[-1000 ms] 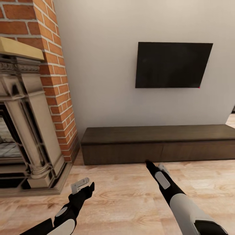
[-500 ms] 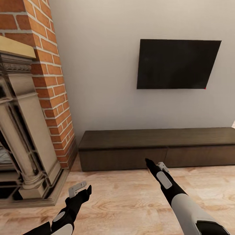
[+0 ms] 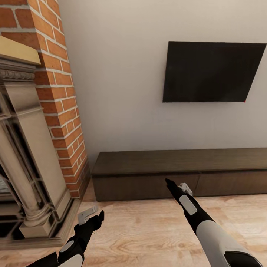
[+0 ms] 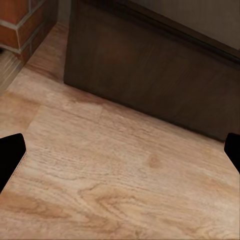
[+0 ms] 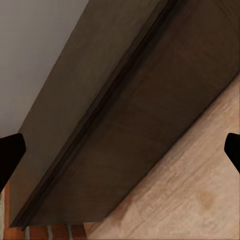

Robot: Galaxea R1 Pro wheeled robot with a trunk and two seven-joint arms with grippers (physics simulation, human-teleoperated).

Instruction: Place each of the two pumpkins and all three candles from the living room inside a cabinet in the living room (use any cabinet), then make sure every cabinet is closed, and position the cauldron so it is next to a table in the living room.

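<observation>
The cabinet (image 3: 178,170) is a long low dark-brown unit against the white wall, with its drawer fronts shut. My left gripper (image 3: 92,216) hangs open over the wood floor, short of the cabinet's left end. Its black fingertips (image 4: 10,160) sit wide apart with the cabinet corner (image 4: 150,75) ahead of them. My right gripper (image 3: 176,185) is open and points at the cabinet front near its middle. The right wrist view looks closely at the cabinet's top and front (image 5: 125,125). Nothing is held. The pumpkins, candles, cauldron and table are out of view.
A carved stone fireplace (image 3: 26,155) with a red brick chimney (image 3: 61,96) stands at the left, its plinth jutting onto the floor. A black TV (image 3: 213,72) hangs on the wall above the cabinet. Light wood floor (image 3: 148,230) lies between me and the cabinet.
The whole view has shifted: the TV and cabinet sit further right and a little larger, and less of the fireplace shows. Both arms hold the same pose, grippers still open.
</observation>
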